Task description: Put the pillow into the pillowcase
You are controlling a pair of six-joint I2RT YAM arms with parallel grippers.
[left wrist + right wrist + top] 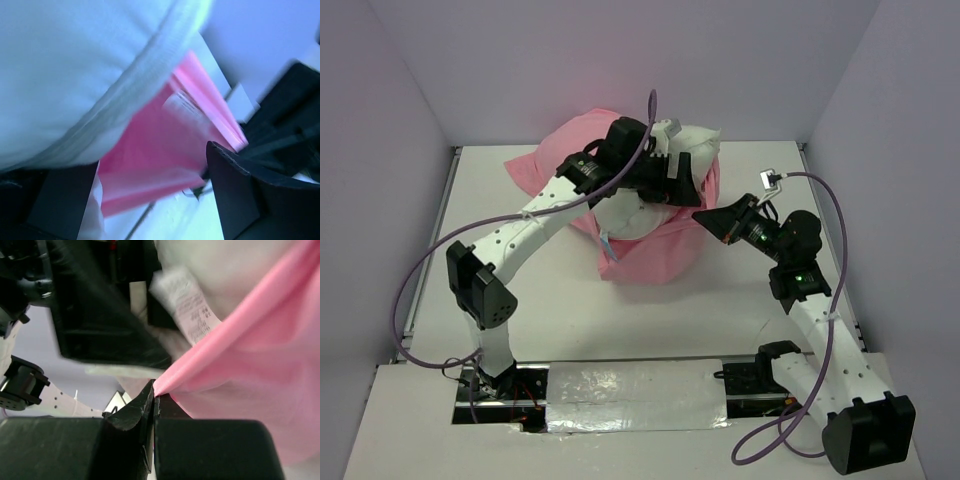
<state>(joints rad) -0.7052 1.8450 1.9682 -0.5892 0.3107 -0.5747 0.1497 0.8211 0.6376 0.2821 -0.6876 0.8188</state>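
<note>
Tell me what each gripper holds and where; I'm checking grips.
Right gripper pinches the pillowcase by a bunched fold of fabric; left gripper is open, holding nothing.

tag [187, 305]: rows of tiny print, too blurry to read, honestly just pinkish-grey smudges
tag, left wrist view [186, 106]: white smear, no letters to make out
where it sits: at the edge between pillow [235, 265] and pillowcase [260, 365], can't tell which it's sewn to
readable text overall: 0
</note>
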